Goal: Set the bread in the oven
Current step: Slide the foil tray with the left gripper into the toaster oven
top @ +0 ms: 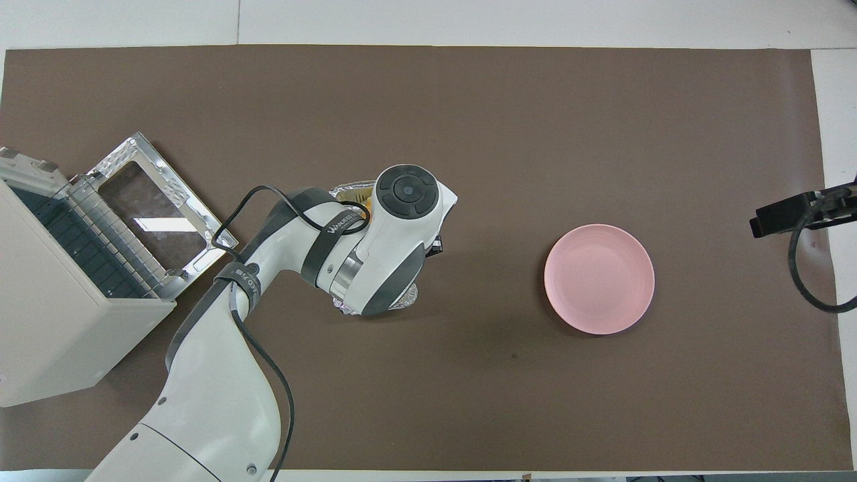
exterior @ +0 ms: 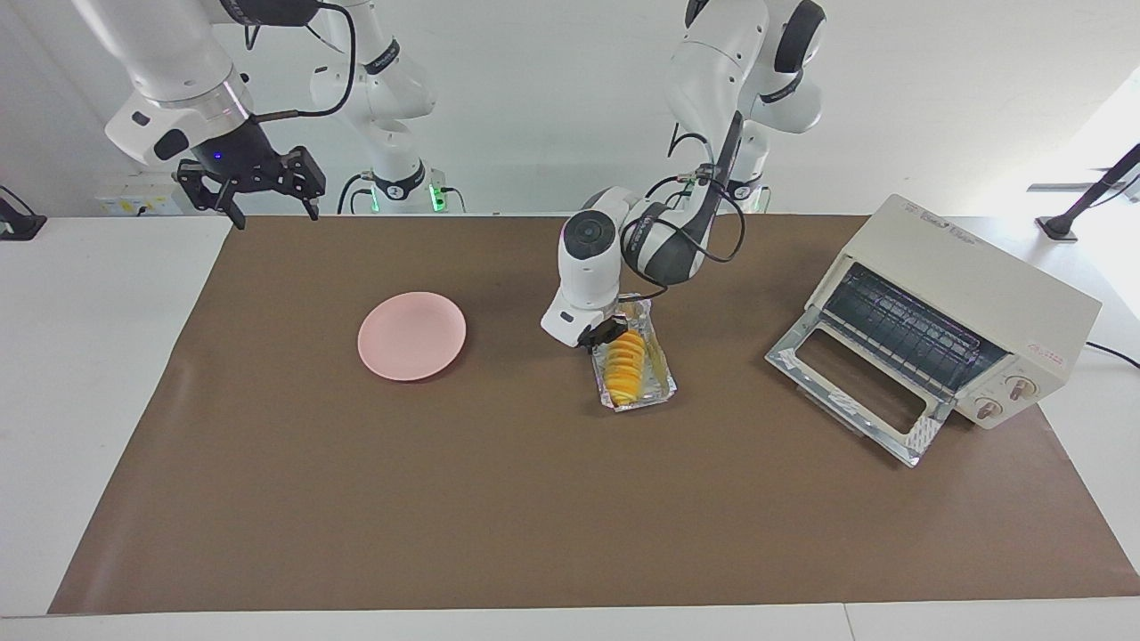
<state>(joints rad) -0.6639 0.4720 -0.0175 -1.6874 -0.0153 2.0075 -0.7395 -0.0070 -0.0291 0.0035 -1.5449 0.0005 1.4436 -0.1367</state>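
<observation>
The bread (exterior: 626, 363), a short row of overlapping yellow-orange slices with paler edges, lies in a crinkled silver foil tray (exterior: 661, 389) near the middle of the brown-covered surface (exterior: 499, 499), between the round pink plate (exterior: 411, 336) and the boxy cream-white toaster oven (exterior: 966, 307). The tray keeps the slices together as one load, so whoever moves the tray moves all of them.

The left pincer (exterior: 598, 334) is down at the tray's end nearer the robots, on the rim toward the right arm's end of the surface. Its fingertips are clenched there; the grip looks to be on the foil edge rather than on a slice, though the wrist hides the exact contact. In the overhead view the wrist covers nearly the whole tray, leaving only a strip of foil (top: 351, 189) and a crumpled corner showing. Gripping the rim makes sense: thin foil offers an edge to pinch, and soft slices do not.

The oven sits toward the left arm's end of the surface, its glass drop-down door (exterior: 859, 394) lying open and its wire rack (exterior: 904, 334) exposed, so the way in is ready.

The right pincer (exterior: 251, 185) waits with its fingers spread, raised over the middle of the brown cover's edge at the right arm's end, clear of the plate.
</observation>
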